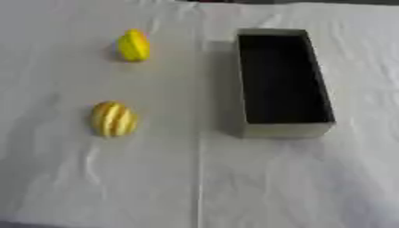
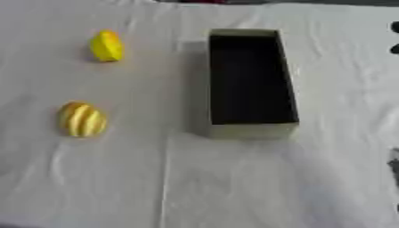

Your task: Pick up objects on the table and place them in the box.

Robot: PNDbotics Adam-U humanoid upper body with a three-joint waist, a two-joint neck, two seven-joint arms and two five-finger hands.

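Two yellow fruits on the cloth (image 1: 195,187), left of the box (image 1: 282,130): near fruit (image 1: 114,119) ribbed, far fruit (image 1: 134,45) smoother. Probably light, rounded, may roll; I'd grasp across the middle. Of my hands, only dark right fingertips are visible, at the right edge

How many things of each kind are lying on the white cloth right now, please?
Yellow ribbed fruit-shaped objects: 2, the far one and the near one, both left of the box.
Open box with a dark inside: 1.
Total: 3. Nothing shows inside the box.
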